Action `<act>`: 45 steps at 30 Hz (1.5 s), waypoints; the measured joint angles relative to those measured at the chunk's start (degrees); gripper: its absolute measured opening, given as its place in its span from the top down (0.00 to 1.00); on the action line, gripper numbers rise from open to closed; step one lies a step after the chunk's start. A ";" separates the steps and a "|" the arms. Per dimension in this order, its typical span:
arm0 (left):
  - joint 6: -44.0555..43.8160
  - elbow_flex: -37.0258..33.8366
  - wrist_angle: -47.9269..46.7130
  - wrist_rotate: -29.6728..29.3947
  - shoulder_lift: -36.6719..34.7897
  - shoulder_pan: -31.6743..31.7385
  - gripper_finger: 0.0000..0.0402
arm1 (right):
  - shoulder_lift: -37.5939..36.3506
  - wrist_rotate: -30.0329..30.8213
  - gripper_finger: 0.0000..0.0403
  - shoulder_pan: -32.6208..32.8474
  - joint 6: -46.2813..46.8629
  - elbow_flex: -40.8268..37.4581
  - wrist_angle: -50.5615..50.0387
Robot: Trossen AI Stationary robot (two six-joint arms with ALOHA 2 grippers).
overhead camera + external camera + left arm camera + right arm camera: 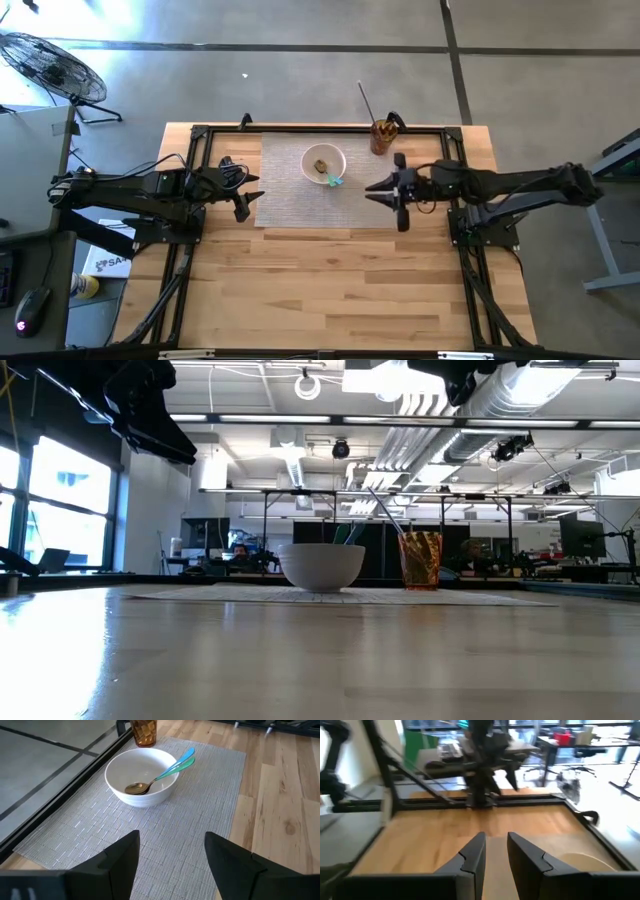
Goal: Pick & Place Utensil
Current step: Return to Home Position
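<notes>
A white bowl (324, 163) (142, 775) stands on the grey woven mat (300, 205) at the table's far side. Two spoons (165, 772) lie in it, gold heads on the bowl's bottom, blue and green handles leaning on the rim (334, 180). My left gripper (250, 195) (172, 855) hangs open above the mat's left edge, pointing at the bowl, with nothing between its fingers. My right gripper (372, 188) (496, 855) hovers above the mat's right edge, its fingers a narrow gap apart and holding nothing.
An amber cup (382, 136) (421, 560) with a thin stick (365, 100) leaning out of it stands at the mat's far right corner. A black frame (300, 128) runs along the table's far and side edges. The near half of the wooden table (320, 290) is bare.
</notes>
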 joint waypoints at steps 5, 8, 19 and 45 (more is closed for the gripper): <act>0.04 0.00 0.00 -0.09 0.01 0.01 0.45 | -2.11 -6.27 0.82 -0.37 -0.07 -1.16 1.84; 0.28 0.00 -0.01 -0.13 -0.01 -0.01 0.45 | -4.55 -6.41 0.82 -0.35 -0.49 -5.31 5.88; -1.36 0.00 -0.05 0.73 0.01 0.01 0.45 | -20.56 -2.43 0.82 -0.37 -0.34 -26.88 21.46; 2.45 -15.06 23.16 15.40 -13.33 -0.01 0.45 | -32.62 -2.02 0.82 -0.37 1.51 -41.27 1.65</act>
